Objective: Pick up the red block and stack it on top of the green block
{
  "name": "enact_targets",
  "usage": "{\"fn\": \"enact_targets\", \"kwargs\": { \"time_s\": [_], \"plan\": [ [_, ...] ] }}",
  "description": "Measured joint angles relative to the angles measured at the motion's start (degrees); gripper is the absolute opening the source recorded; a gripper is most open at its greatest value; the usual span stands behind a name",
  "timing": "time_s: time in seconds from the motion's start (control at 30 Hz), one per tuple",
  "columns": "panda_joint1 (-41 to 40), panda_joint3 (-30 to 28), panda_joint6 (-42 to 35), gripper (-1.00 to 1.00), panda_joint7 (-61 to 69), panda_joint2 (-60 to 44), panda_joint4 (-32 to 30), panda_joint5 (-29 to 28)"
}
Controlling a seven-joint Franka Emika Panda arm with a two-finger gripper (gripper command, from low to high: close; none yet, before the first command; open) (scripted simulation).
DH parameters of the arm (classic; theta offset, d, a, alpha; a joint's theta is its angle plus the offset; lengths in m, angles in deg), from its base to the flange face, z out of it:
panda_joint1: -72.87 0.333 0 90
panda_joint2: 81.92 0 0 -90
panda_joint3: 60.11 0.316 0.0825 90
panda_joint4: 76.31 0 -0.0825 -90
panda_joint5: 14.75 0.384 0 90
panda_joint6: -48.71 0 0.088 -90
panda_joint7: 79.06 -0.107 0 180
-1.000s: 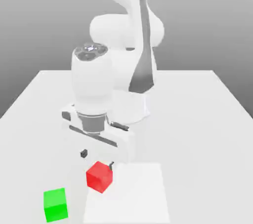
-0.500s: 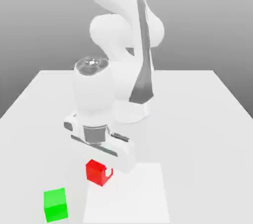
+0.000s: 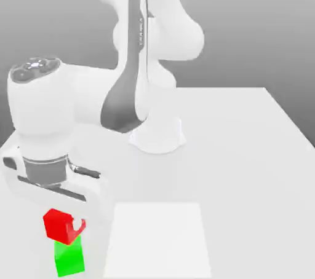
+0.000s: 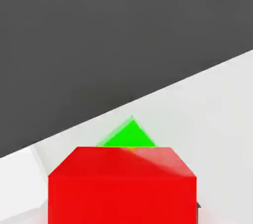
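Red block [image 3: 59,225] sits clamped in my gripper [image 3: 64,227], right above the green block [image 3: 69,257]; lowering and release remain, I judge.

The arm [image 3: 132,56] is glossy white with rounded segments, a dark grey side strip, and a grey-capped wrist.

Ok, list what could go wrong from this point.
1. The red block sits turned relative to the green block below it; released like this, it may land askew, with corners overhanging.
2. In the exterior view the red block looks offset toward that view's left, so it could tip off.
3. The gripper is close above the green block; lowering further might nudge it.
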Motion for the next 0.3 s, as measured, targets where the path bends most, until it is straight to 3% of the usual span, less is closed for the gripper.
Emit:
{"fn": "enact_targets", "kwargs": {
  "time_s": [0.17, 0.3],
  "plan": [
    [-0.07, 0.07, 0.93, 1.0, 0.11, -1.01, 0.08, 0.11],
    [0.15, -0.28, -4.2, 1.0, -0.41, 4.36, -0.14, -0.66]
  ]
}}
